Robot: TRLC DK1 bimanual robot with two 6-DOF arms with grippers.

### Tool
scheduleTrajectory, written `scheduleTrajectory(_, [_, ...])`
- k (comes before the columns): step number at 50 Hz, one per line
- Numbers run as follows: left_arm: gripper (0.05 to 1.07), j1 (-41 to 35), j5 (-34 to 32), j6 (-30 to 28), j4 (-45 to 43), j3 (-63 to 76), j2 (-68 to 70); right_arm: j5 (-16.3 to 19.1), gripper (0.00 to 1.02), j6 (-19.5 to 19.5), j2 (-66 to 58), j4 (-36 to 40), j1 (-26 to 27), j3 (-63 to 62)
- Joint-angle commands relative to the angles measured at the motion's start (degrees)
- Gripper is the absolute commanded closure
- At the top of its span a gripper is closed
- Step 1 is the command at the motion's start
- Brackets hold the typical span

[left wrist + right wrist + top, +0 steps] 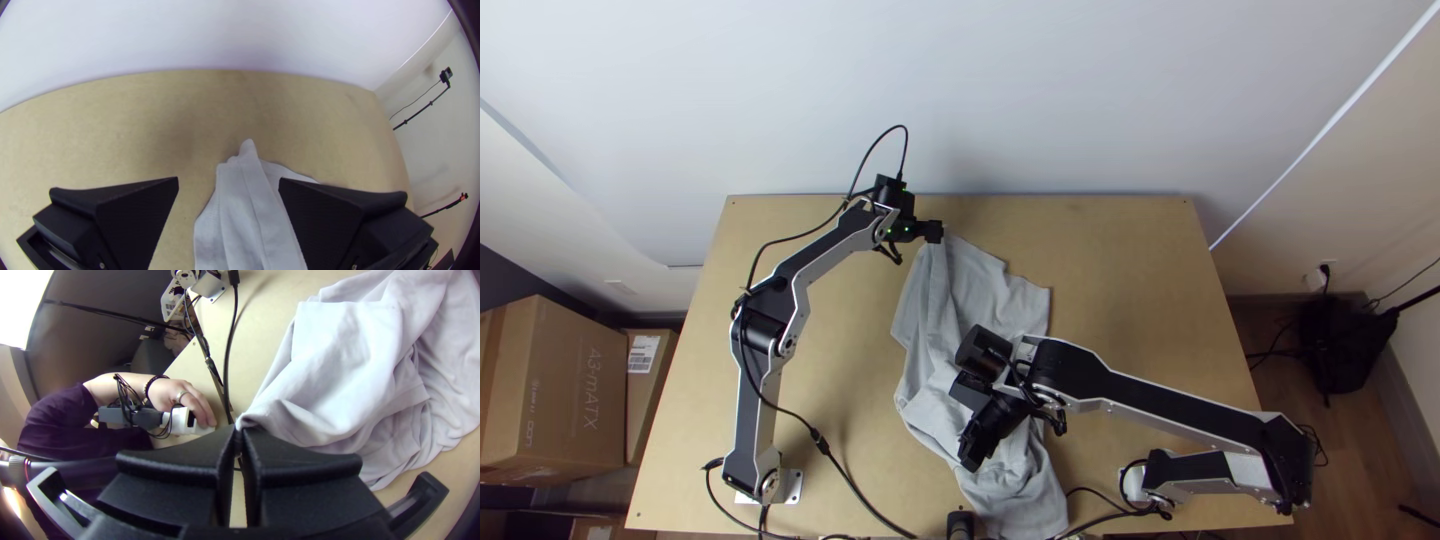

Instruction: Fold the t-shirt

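Pale wall (1040, 100) behind, light wooden table (1130, 260) in front, cardboard boxes (555, 390) down on the left. So the t-shirt (970, 290) is a light grey one, lying roughly mid-table, rumpled and creased lengthwise. Its long axis runs near to far with a bit of a slant: the far end leans left, the near end heads right, down to the near edge. The far end narrows to a little tip that points at the table's far side.

Left gripper (935, 232) is up by that far end, fingers spread wide; the cloth lies between them as the left wrist view looks at it, but they aren't pinching it. Right gripper (972, 460) is over the near half, fingers closed on a small pinch of cloth, with folds draping away from it.

Hard to read: the right arm covers a chunk of the shirt's middle, and the near end gets cut off at the top view's border. Can't tell collar from hem, or which part is pinched, honestly.
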State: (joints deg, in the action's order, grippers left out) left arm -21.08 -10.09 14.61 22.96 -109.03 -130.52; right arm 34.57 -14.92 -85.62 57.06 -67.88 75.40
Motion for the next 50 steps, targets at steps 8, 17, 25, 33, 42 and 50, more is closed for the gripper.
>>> scheduleTrajectory(8, [0.23, -1.24, -0.11, 1.30, -0.72, -4.35, -3.25, 1.03, 1.00, 0.24, -0.86, -0.02, -1.29, -0.42])
scheduleTrajectory(17, [0.62, -1.59, 1.21, 2.00, -2.39, -3.99, -3.69, 1.03, 1.00, 0.06, -0.95, -0.02, -1.03, -0.07])
scheduleTrajectory(25, [0.72, -1.95, 1.39, 1.74, -2.92, -3.03, -4.04, 1.03, 1.00, -0.02, -0.68, -0.02, 0.03, 0.37])
scheduleTrajectory(33, [0.73, -2.39, 1.39, 1.56, -2.83, -2.06, -4.66, 1.03, 1.00, -0.11, 0.11, -0.02, 1.61, 0.54])
scheduleTrajectory(42, [0.65, -2.91, 1.39, 0.68, -2.92, -2.32, -5.27, 1.03, 1.00, -0.29, 0.63, 0.07, 1.96, -0.07])
scheduleTrajectory(50, [0.64, -3.09, 1.56, 0.42, -2.57, -2.68, -5.71, 0.94, 1.00, -0.29, 0.72, 0.16, 1.96, -0.07])
